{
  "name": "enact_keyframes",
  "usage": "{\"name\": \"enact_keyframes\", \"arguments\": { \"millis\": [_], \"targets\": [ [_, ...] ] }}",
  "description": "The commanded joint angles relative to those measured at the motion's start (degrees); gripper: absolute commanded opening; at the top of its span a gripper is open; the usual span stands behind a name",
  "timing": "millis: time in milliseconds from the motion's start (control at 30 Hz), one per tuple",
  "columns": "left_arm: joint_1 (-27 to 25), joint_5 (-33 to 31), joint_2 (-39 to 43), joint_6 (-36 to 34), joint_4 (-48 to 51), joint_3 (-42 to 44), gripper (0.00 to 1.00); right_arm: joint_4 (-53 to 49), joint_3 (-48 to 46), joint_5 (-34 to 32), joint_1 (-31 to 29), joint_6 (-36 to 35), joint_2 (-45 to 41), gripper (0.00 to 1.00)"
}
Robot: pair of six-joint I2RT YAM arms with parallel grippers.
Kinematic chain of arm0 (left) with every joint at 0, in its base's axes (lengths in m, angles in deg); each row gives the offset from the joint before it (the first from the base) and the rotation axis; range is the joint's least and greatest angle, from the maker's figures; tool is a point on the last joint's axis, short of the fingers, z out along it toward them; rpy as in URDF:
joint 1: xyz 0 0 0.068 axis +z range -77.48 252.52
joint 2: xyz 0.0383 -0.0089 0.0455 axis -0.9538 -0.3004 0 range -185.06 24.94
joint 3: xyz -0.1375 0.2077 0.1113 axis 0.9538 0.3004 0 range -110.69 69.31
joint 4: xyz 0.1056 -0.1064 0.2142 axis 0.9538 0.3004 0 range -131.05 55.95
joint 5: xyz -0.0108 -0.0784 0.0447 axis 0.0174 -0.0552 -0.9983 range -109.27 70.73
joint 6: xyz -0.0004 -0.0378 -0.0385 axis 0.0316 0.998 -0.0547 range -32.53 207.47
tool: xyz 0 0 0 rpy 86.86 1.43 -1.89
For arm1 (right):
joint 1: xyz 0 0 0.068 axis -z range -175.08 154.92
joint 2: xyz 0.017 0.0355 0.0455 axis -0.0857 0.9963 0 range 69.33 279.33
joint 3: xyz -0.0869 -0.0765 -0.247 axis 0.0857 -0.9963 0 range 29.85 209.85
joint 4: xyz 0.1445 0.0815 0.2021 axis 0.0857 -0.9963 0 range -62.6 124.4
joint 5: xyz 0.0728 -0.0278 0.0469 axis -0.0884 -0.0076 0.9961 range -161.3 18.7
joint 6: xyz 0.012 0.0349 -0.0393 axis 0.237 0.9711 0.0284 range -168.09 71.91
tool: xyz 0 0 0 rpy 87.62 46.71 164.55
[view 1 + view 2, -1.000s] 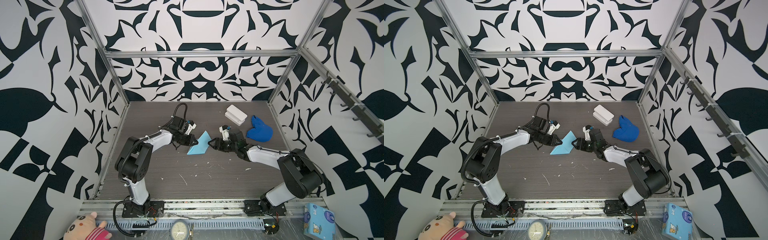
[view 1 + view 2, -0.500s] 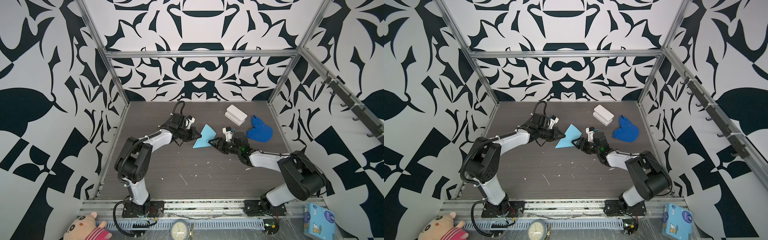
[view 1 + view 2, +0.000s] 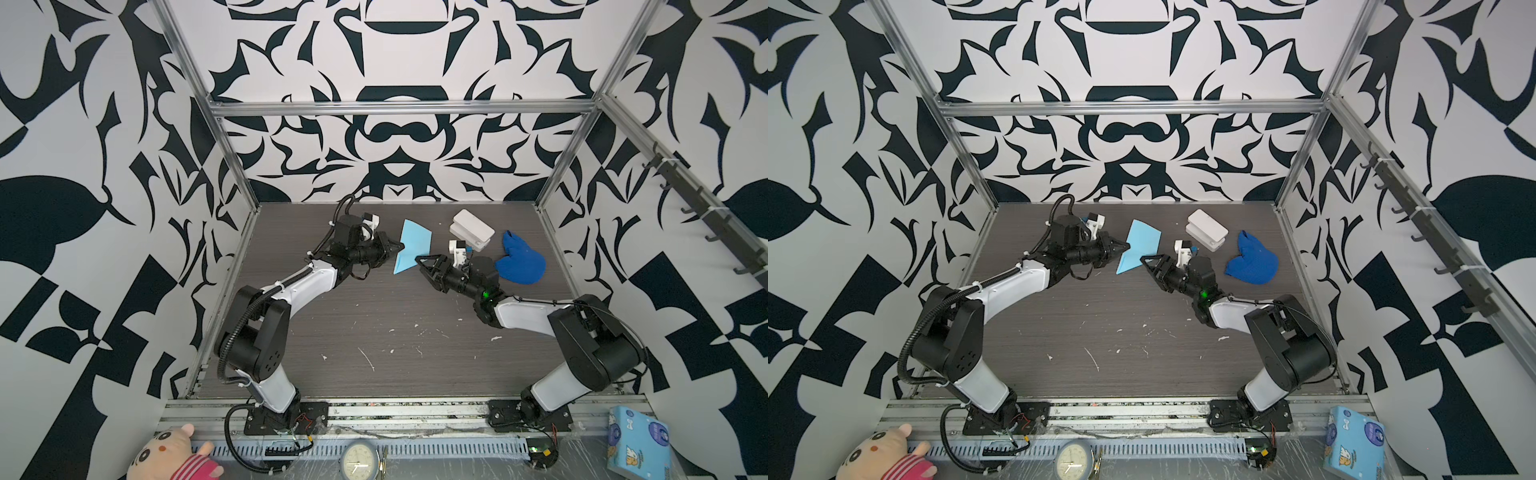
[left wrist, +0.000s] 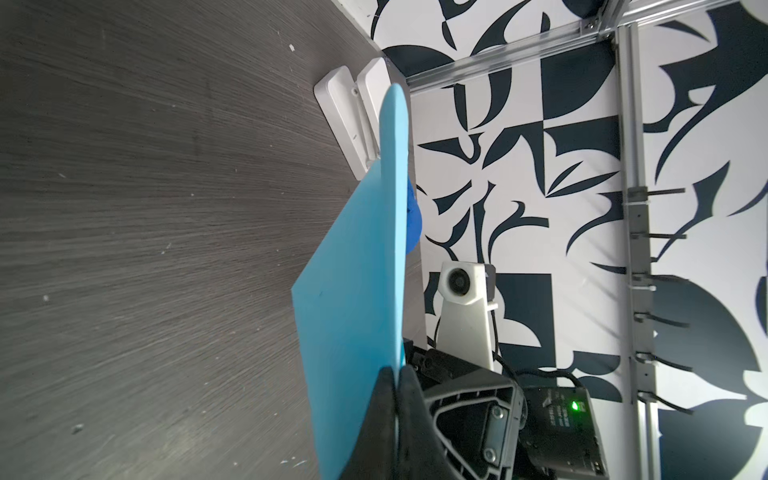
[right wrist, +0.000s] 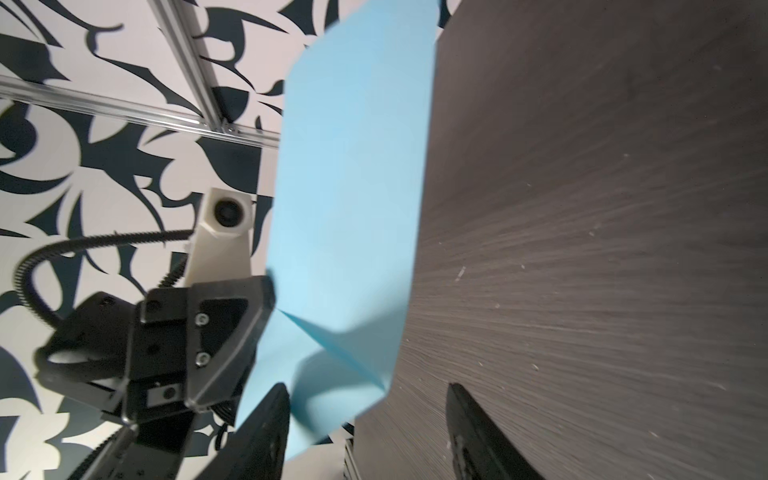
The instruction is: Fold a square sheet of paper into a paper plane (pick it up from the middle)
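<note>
The square sheet of paper [image 3: 411, 245] [image 3: 1140, 245] is light blue and partly folded, and it is held up off the dark table, standing on edge. My left gripper [image 3: 400, 248] [image 3: 1126, 246] is shut on its edge. The left wrist view shows the black fingertips [image 4: 386, 395] pinching the sheet [image 4: 361, 270]. My right gripper [image 3: 422, 261] [image 3: 1146, 261] is open just right of the sheet. In the right wrist view a creased corner of the sheet [image 5: 353, 187] lies between its spread fingers [image 5: 270, 415], untouched. The paper plane is not yet finished.
A white hinged case [image 3: 471, 230] and a royal-blue cloth lump [image 3: 519, 264] lie at the back right, close behind my right arm. White scraps dot the table's middle. A printed blue box [image 3: 638, 442], a plush toy [image 3: 174, 457] and a clock [image 3: 359, 459] sit beyond the front rail.
My left gripper closed on the sheet and raised it off the table, toward the back and a little right. My right gripper followed toward the back, staying open.
</note>
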Motion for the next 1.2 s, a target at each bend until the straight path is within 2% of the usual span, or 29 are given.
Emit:
{"name": "enact_keyframes", "arguments": {
  "millis": [0,167,433,700,767,833,1033,1167],
  "targets": [
    [0.30,1.25,1.17,4.11,-3.18,1.08,0.07,6.93,3.05,0.57,-0.17,3.59,0.89,0.61],
    [0.81,1.66,1.57,4.11,-2.55,1.52,0.07,9.12,3.33,-0.27,-0.08,4.96,2.08,0.48],
    [1.12,2.95,1.23,4.38,-2.73,2.27,0.08,8.25,3.33,-0.30,0.14,5.12,2.41,0.18],
    [1.18,4.60,0.58,4.37,-2.39,2.60,0.11,7.62,3.40,-0.73,0.14,5.21,3.26,0.08],
    [1.31,4.10,0.65,3.89,-1.67,2.93,0.16,6.47,3.54,-0.94,0.10,4.89,3.39,0.02],
    [1.74,2.21,1.27,1.59,1.48,2.88,0.26,3.44,3.67,-1.25,0.10,3.61,3.09,0.00],
    [4.39,-5.97,5.24,-9.72,12.93,4.20,0.56,-10.12,4.02,-3.86,-0.03,-3.41,0.97,0.00],
    [4.65,-12.72,7.67,-16.83,15.61,6.93,0.65,-14.09,4.07,-4.76,-0.20,-7.46,1.39,0.00]
  ]
}}
